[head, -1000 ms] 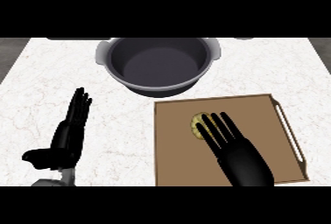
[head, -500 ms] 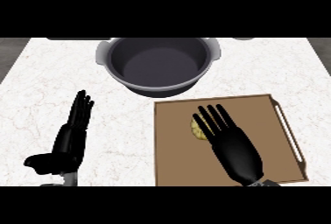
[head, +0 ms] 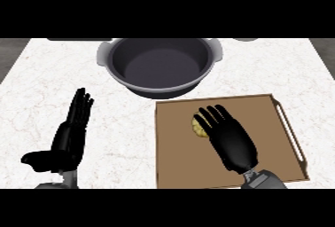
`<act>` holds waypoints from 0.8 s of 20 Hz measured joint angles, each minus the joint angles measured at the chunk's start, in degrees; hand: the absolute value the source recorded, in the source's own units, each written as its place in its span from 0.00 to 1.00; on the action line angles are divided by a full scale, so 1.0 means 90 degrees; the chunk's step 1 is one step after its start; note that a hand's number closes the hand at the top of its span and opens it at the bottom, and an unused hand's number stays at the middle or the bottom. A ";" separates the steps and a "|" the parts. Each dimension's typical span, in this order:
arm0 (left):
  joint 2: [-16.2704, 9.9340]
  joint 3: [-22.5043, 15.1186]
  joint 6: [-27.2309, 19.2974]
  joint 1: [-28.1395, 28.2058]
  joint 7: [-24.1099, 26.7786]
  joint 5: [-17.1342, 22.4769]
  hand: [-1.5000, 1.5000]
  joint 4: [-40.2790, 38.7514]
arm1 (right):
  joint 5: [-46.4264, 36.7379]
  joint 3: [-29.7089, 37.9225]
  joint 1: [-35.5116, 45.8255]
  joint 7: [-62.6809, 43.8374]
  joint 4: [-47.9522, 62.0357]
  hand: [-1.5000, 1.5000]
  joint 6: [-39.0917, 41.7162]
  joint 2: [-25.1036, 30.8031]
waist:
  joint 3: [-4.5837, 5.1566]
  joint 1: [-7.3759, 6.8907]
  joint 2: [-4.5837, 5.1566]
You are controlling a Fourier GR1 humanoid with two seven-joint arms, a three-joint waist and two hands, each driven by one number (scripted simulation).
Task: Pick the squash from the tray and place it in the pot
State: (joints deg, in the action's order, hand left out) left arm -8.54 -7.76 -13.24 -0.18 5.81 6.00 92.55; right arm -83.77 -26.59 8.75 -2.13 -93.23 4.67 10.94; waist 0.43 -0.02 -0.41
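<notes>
A yellow squash (head: 198, 127) lies on the brown tray (head: 268, 115), near its left side. My right hand (head: 229, 139) is spread flat over it with straight fingers, covering most of it; only the squash's left edge shows. I cannot tell whether the palm touches it. The dark grey pot (head: 160, 63) stands beyond the tray at the back of the counter, with nothing inside. At the lower left my left hand (head: 68, 137) rests open, fingers pointing up, apart from everything.
The tray has a brown handle bar (head: 292, 133) along its right side. White marble counter (head: 39, 80) surrounds the pot and tray. The pot's near wall stands close to the tray's far edge.
My right hand has slid left and slightly forward over the squash, hiding more of it. The left hand has barely shifted.
</notes>
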 measured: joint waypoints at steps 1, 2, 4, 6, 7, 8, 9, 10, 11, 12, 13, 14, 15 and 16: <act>0.0037 -0.0013 -0.0024 -0.0014 0.0025 -0.0046 0.50 -0.0039 | -0.0057 -0.0016 0.0020 0.0083 0.0057 1.00 -0.0185 0.0015 | 0.0002 0.0001 -0.0003; 0.0088 -0.0020 -0.0040 0.0007 0.0121 -0.0082 0.50 -0.0125 | -0.0110 -0.0022 0.0039 0.0164 0.0108 1.00 -0.0361 0.0034 | 0.0006 0.0003 -0.0006; 0.0079 0.0059 0.0003 -0.0080 0.0074 -0.0058 0.50 -0.0178 | -0.0229 -0.0057 0.0066 0.0271 0.0196 1.00 -0.0678 0.0005 | 0.0009 0.0010 -0.0011; 0.0089 0.0064 0.0024 -0.0013 0.0024 -0.0085 0.50 -0.0083 | -0.0275 -0.0033 -0.0044 0.0393 0.0114 1.00 -0.0922 0.0046 | 0.0014 0.0013 -0.0022; 0.0115 0.0068 0.0033 0.0015 0.0029 -0.0101 0.50 -0.0065 | -0.0301 -0.0013 -0.0081 0.0452 0.0066 1.00 -0.0975 0.0058 | 0.0014 0.0016 -0.0023; 0.0144 0.0061 0.0007 -0.0041 -0.0050 -0.0139 0.50 -0.0045 | -0.0331 0.0017 -0.0097 0.0517 0.0088 1.00 -0.1095 0.0072 | 0.0018 0.0017 -0.0029; 0.0103 0.0113 0.0085 -0.0045 -0.0052 -0.0107 0.50 -0.0055 | -0.0388 0.0038 -0.0050 0.0558 0.0103 1.00 -0.1116 0.0069 | 0.0016 0.0019 -0.0026; 0.0152 0.0111 0.0090 -0.0022 0.0054 -0.0139 0.50 -0.0121 | -0.0425 0.0039 -0.0097 0.0597 0.0074 1.00 -0.1184 0.0065 | 0.0017 0.0021 -0.0027; 0.0159 0.0160 0.0108 -0.0082 0.0070 -0.0139 0.50 -0.0184 | -0.0399 0.0087 -0.0122 0.0676 0.0060 1.00 -0.1260 0.0078 | 0.0018 0.0024 -0.0027; 0.0188 0.0128 0.0089 -0.0113 0.0065 -0.0177 0.50 -0.0204 | -0.0480 -0.0004 0.0019 0.0452 0.0200 1.00 -0.1114 -0.0157 | 0.0021 0.0001 -0.0025; 0.0190 0.0109 0.0127 -0.0149 0.0085 -0.0174 0.50 -0.0237 | -0.0446 -0.0065 0.0205 0.0143 0.0349 1.00 -0.0907 -0.0367 | 0.0020 -0.0071 -0.0004; 0.0212 0.0061 0.0143 -0.0201 0.0066 -0.0182 0.50 -0.0226 | -0.0381 -0.0090 0.0350 -0.0171 0.0477 1.00 -0.0716 -0.0513 | 0.0022 -0.0163 0.0021; 0.0229 0.0008 0.0179 -0.0211 0.0080 -0.0187 0.50 -0.0233 | -0.0285 -0.0079 0.0443 -0.0465 0.0560 1.00 -0.0557 -0.0598 | 0.0030 -0.0252 0.0052; 0.0236 -0.0032 0.0205 -0.0238 0.0082 -0.0194 0.50 -0.0216 | -0.0186 -0.0042 0.0522 -0.0722 0.0624 1.00 -0.0385 -0.0646 | 0.0036 -0.0341 0.0083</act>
State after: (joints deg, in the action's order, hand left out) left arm -6.41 -8.05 -11.40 -2.32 6.55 4.25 90.61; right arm -85.44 -26.96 13.45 -8.62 -87.61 1.20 5.13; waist 0.75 -3.09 0.33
